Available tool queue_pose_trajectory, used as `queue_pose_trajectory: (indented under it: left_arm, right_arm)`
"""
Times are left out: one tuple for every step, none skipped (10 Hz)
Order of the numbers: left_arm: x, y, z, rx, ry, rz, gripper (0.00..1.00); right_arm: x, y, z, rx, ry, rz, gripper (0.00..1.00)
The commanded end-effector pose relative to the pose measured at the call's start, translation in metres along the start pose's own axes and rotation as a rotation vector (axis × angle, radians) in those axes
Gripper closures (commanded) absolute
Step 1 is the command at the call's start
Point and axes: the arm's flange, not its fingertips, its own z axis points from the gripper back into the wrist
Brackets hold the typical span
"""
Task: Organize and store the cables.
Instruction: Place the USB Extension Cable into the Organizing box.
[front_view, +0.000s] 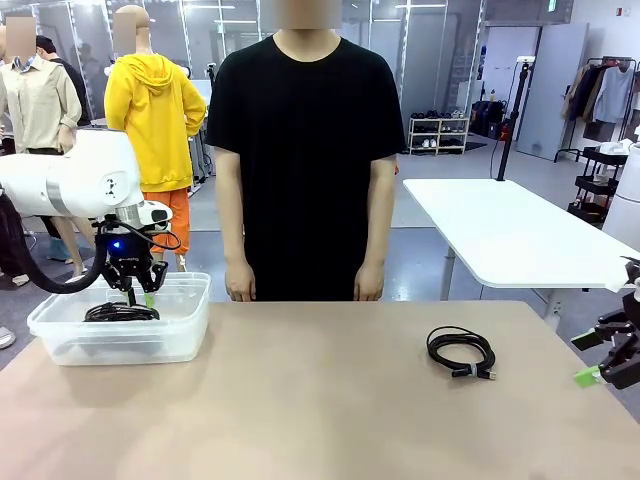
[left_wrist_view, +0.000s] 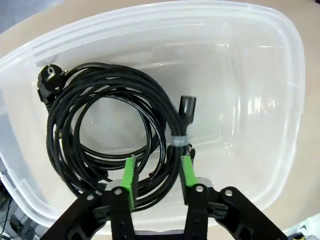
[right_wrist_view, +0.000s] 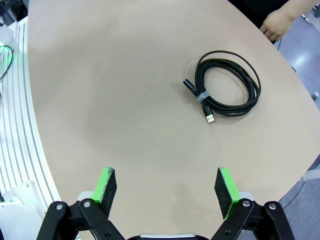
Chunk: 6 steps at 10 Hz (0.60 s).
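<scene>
While we scan from the table's left to its right, we log:

Bin: clear plastic tub (front_view: 60, 340), rounded corners, translucent ribbed walls, at the left end of the tan table (front_view: 320, 400).
Left gripper: left gripper (front_view: 138, 291) hangs over the bin; in the left wrist view (left_wrist_view: 158, 177) its green pads (left_wrist_view: 130, 175) sit a narrow gap apart, spread on either side of the cord strands, not pinching them as far as we can tell.
Coil in bin: thick cable coil (left_wrist_view: 100, 130) on the bin floor, smooth black cord, round loops, grey band at one spot, a round plug at one end and a blocky plug at the other; front view shows just a dark bundle (front_view: 120, 312).
Person: black T-shirt, hands down at the far edge.
Coil on table: thinner coiled cable (front_view: 461, 351) right of centre, lying flat; right wrist view (right_wrist_view: 227, 90) shows its grey tie and a metal USB tip.
Right gripper: right gripper (front_view: 610, 352) at the right edge, well apart from that coil; we see its fingers (right_wrist_view: 105, 185) spread wide, holding nothing.
</scene>
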Motion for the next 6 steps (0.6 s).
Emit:
queue_pose_trajectory:
  left_arm:
    - [-0.004,-0.004,0.005,0.012,0.016,0.032,0.00]
    - [-0.006,-0.006,0.006,0.016,0.011,0.043,0.00]
    - [-0.010,-0.008,0.007,0.021,0.004,0.057,0.15]
    - [-0.014,-0.009,0.010,0.018,0.000,0.067,0.06]
    - [-0.020,-0.010,0.011,0.021,0.017,0.043,0.13]
    - [-0.002,-0.005,0.006,0.000,-0.007,0.039,0.13]
  right_arm:
    - [0.001,-0.002,0.000,0.003,-0.016,-0.006,0.00]
    - [0.001,-0.002,0.000,0.003,-0.016,-0.006,0.00]
    - [0.001,-0.002,0.000,0.003,-0.016,-0.006,0.00]
    - [0.001,-0.002,0.000,0.003,-0.016,-0.006,0.00]
    - [0.001,-0.002,0.000,0.003,-0.016,-0.006,0.00]
    - [0.001,-0.002,0.000,0.003,-0.016,-0.006,0.00]
